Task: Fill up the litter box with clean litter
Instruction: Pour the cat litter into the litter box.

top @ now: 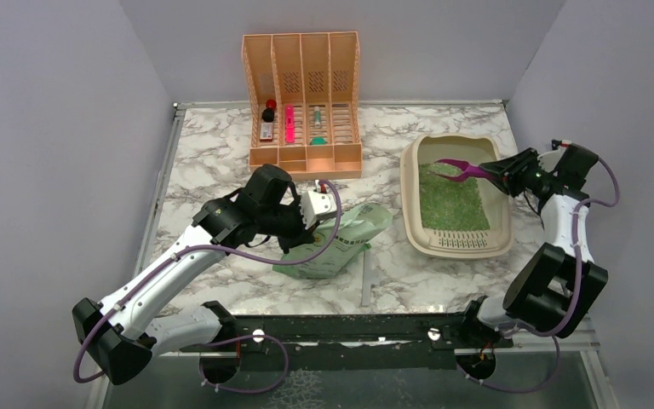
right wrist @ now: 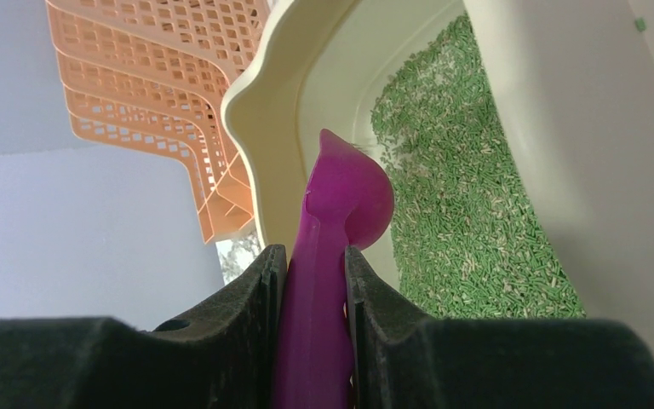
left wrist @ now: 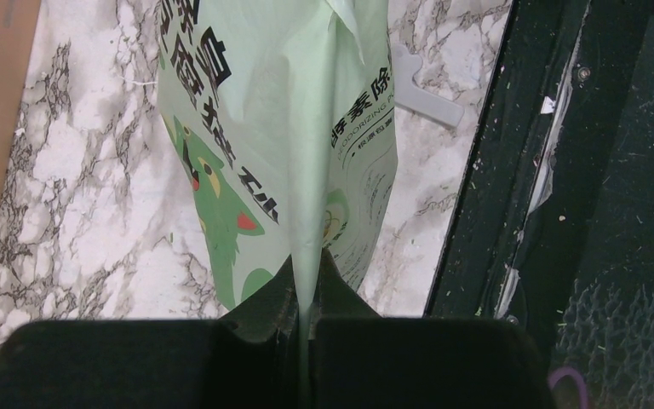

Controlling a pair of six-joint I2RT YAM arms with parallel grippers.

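**State.** The litter box stands on the right half of the table, with its grille end toward the arms. A layer of litter covers its floor, thinner along the left wall, where bare plastic is seen in the right wrist view.

**Right pincer**: clamped on the handle of a purple scoop. The scoop bowl is held over the far end of the box, close to the left inner wall. Contact with the litter cannot be confirmed.

**Left pincer**: closed on a thin fold of the green bag. The bag is slumped on the table left of the box, close to it and in front of the organizer.

**Hazards.**
- Scoop rotation: only a narrow handle is gripped. If the bowl is pressed against packed litter or the wall, the handle may be twisted between the pads.
- Snagging: the bowl lies near the wall and rim. A sideways sweep could catch there, and the box could be shoved or tipped.
- Scatter: a fast stroke near the wall could throw granules over the rim onto the table.
- Bag slip: the hold is on film only. If the bag is lifted quickly, the fold may be pulled free or torn.
- Spillage: the bag mouth is not visible, so its direction should be checked before tilting.
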